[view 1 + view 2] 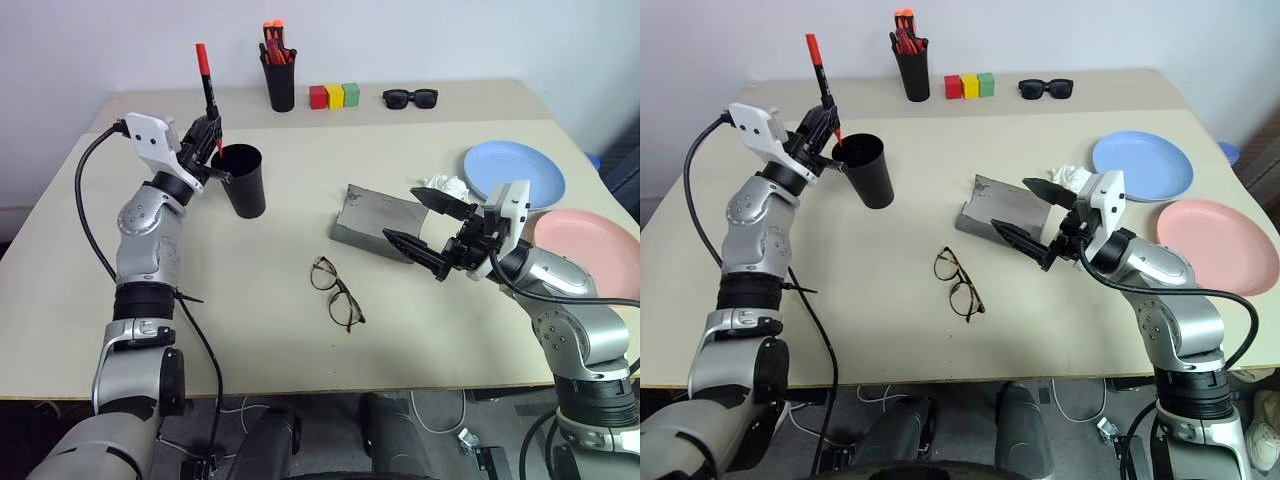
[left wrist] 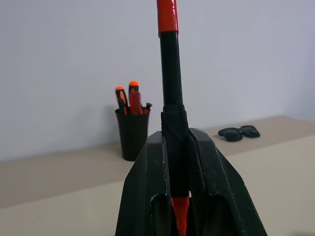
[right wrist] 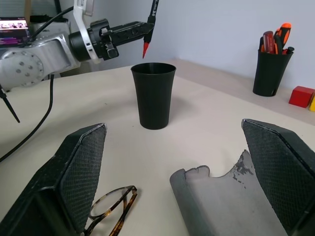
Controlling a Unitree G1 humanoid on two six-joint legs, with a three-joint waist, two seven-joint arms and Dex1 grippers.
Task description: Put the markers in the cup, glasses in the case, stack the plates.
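In the upper left of the head view the left pincer (image 1: 207, 133) pinches the red marker (image 1: 207, 92) near-upright, its lower tip just above the near rim of the cup (image 1: 241, 180), so it must go down. That forearm rises steeply from the counter (image 1: 250, 300); the right pincer (image 1: 432, 232) hangs spread over the case (image 1: 378, 222).

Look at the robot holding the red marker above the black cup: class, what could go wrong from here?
1. The left gripper pinches the red marker upright, its tip just above the cup rim and near one edge; released there, it could strike the rim and fall onto the table.
2. Lowering further, the gripper might nudge the light cup and tip it.
3. The open right gripper hovers beside the case, to the right of the glasses; a careless descent could knock either.
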